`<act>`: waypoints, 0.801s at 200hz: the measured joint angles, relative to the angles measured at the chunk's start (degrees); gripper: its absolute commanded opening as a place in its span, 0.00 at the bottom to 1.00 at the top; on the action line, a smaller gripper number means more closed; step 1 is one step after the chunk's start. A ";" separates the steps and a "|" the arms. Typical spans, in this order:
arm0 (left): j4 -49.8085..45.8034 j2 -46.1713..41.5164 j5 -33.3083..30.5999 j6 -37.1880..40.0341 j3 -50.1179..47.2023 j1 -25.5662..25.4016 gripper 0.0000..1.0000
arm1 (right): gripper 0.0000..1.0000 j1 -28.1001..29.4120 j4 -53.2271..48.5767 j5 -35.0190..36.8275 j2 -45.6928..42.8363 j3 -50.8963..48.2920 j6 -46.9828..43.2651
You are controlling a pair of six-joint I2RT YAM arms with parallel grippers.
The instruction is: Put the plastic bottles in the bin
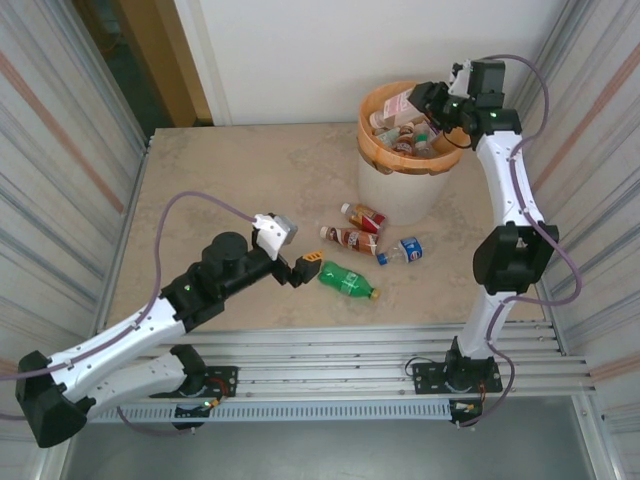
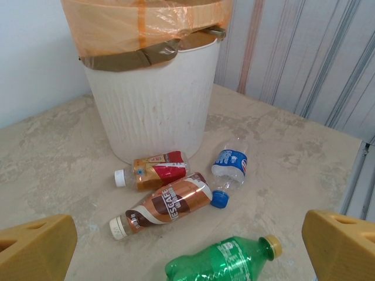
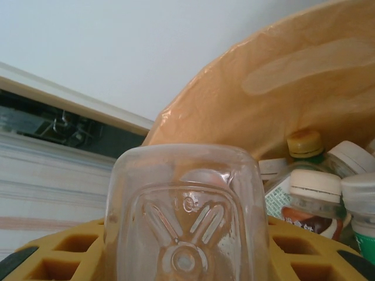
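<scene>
Left claw [image 1: 305, 268] gapes wide just short of the green bottle [image 2: 220, 260] lying on the table [image 2: 53, 170]. Three more bottles [image 2: 167, 208] lie beyond it, near the foot of the bin [image 2: 152, 99]. Farthest off, the right claw [image 1: 428, 100] grips a clear bottle [image 3: 184, 216] over the bin's mouth. Dropping seems the step in hand. Next, those jaws must part.

Around me, a beige marbled worktop [image 1: 250, 190] fills the middle of the top view; a plain white wall [image 1: 330, 50] rises at top centre, with a wooden door frame [image 1: 178, 60] at upper left. Ribbed grey panels [image 1: 50, 150] line both sides, and aluminium rails [image 1: 330, 352] cross the bottom, under soft even light
</scene>
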 measured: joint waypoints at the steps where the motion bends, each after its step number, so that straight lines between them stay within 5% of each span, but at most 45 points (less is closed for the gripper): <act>1: 0.00 0.02 0.00 0.00 0.00 0.00 0.99 | 0.56 0.02 -0.13 0.13 0.13 0.20 -0.15; 41: 0.00 0.17 -0.02 -0.11 0.00 0.00 0.99 | 0.76 0.09 -5.49 4.37 1.84 5.38 -2.32; 160: 0.00 0.13 -1.68 -0.13 0.00 0.00 0.99 | 0.79 0.33 -15.96 18.56 -8.74 4.63 -13.68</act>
